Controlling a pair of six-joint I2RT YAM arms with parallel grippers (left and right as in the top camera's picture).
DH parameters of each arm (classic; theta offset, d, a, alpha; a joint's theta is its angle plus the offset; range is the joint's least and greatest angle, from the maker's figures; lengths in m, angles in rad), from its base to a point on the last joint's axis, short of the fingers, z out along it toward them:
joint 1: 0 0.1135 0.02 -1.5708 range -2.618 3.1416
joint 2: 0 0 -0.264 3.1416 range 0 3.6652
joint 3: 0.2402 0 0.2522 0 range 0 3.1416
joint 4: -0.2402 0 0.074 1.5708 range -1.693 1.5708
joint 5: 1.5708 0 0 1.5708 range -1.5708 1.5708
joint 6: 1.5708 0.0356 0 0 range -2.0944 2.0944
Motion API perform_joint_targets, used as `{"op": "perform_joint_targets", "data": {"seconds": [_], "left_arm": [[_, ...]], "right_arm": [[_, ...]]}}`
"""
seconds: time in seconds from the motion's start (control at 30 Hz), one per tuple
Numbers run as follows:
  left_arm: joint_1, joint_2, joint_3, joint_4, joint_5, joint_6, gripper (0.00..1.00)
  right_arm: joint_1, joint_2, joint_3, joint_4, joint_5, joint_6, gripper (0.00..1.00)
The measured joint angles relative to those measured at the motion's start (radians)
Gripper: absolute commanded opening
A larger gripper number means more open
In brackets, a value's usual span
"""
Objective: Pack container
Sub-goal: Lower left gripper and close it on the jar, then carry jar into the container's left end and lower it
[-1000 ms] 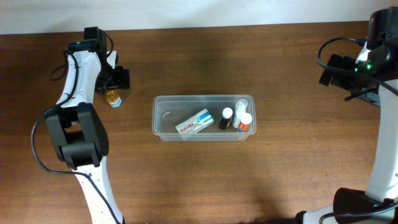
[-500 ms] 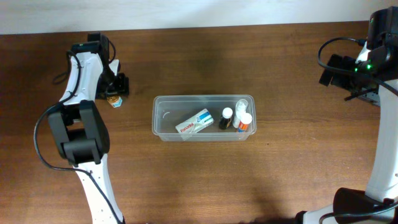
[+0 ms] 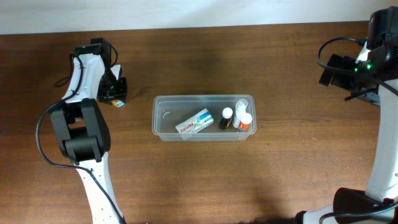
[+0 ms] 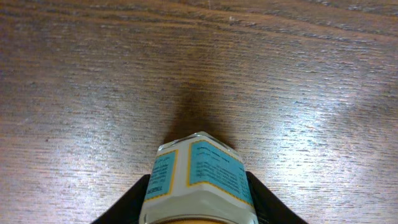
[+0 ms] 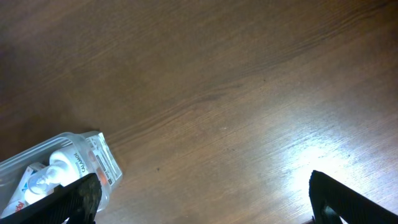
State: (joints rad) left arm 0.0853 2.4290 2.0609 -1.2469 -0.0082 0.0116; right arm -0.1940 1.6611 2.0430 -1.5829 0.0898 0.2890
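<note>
Overhead | left jaws clamped on small labelled jar, upper left, on counter | right jaws wide, empty | container centre frame | risk: shallow grip, jar slips on lift

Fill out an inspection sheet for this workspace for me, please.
Surface: brown wood table, some glare.
Job's things: clear bin mid-table holding a box and small bottles; jar outside it, to its left.
Clutter: nothing seen.
Claws: left claw shut on the jar; right claw open, empty, right of the bin.
Cables: black cable looped at far left; another at far right.
Surroundings: pale wall beyond the table's far edge.
</note>
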Motion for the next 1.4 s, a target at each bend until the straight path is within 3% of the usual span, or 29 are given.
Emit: {"op": "perform_joint_targets", "data": {"seconds": [0.43, 0.87, 1.07, 1.4], "left_arm": [[0.0, 0.001, 0.019, -0.079, 0.0, 0.0, 0.35], [-0.014, 0.001, 0.435, -0.364, 0.056, -0.001, 0.35], [-0.087, 0.0, 0.581, -0.436, 0.085, -0.001, 0.35], [-0.295, -0.019, 0.588, -0.437, 0.093, 0.008, 0.36]], "right_arm": [[0.0, 0.0, 0.0, 0.0, 0.0, -0.001, 0.98], [0.0, 0.0, 0.0, 0.0, 0.0, -0.001, 0.98], [0.0, 0.0, 0.0, 0.0, 0.0, -0.001, 0.98], [0.0, 0.0, 0.0, 0.0, 0.0, 0.0, 0.98]]}}
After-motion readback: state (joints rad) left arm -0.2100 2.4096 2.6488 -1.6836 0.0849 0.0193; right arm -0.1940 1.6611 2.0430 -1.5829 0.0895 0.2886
